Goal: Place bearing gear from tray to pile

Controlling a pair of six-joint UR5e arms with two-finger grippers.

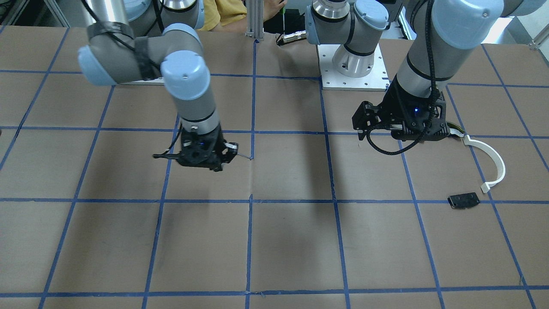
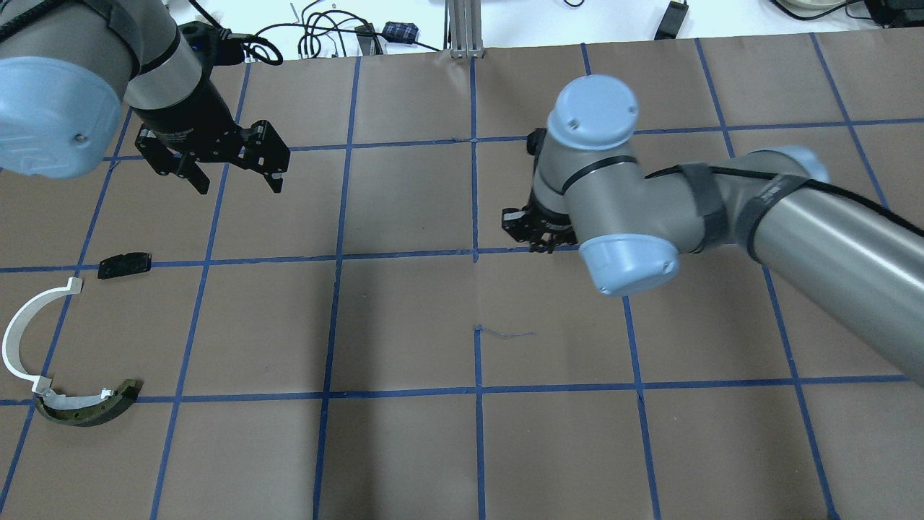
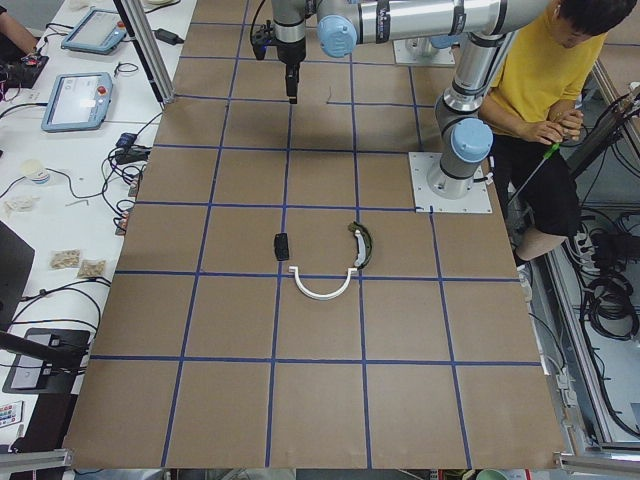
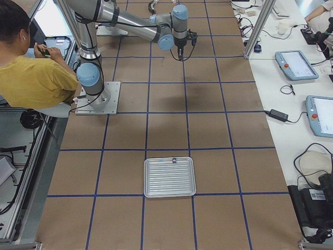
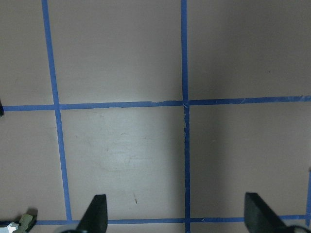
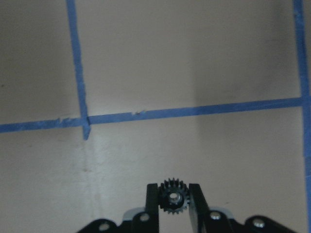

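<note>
Right gripper (image 6: 173, 206) is clamping the bearing gear (image 6: 173, 198) above the table's (image 2: 404, 448) middle, while the left gripper (image 5: 177, 213), jaws apart, is hovering near the pile (image 2: 86, 414) toward the left edge.

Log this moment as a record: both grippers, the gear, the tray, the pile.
right gripper: shut on bearing gear, above mid-table
left gripper: open, holding nothing
tray: at the table's end on the robot's right
pile: white curved strip, olive curved piece, black plate, on the robot's left
task state: bearing gear not yet at pile
</note>
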